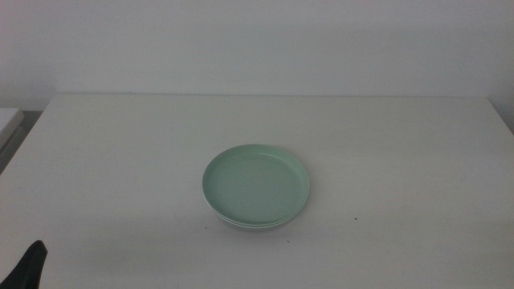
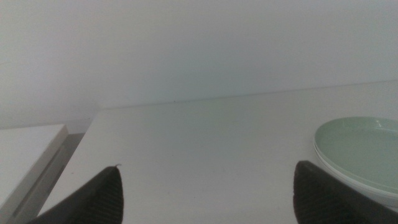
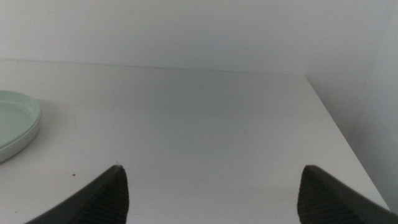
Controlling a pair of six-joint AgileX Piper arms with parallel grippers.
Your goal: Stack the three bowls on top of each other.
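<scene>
Already nested, the three bowls are seen as a single stack near the middle of the white table [image 1: 120,160], the mint green bowl [image 1: 255,183] on top and only thin pale rims of the other two showing beneath it, too slim for grey to be told from white. The left gripper [image 2: 208,193] is held well above the table, well to the left of the stack, its jaws spread wide and nothing between them; its dark tip is glimpsed at the bottom left corner of the middle view. The right gripper [image 3: 211,193] is likewise parked well above the table on the opposite side, jaws parted and empty, the stack's edge caught at the margin of its wrist view. The task is judged complete or nearly so. Trouble could be caused chiefly by a careless retreat: a jaw swept low and sideways might clip the low rims and slide the top bowl off centre. The tabletop is smooth, matt and bare but for a small dark speck near the stack; a plain pale wall [image 1: 257,40] is seen behind
</scene>
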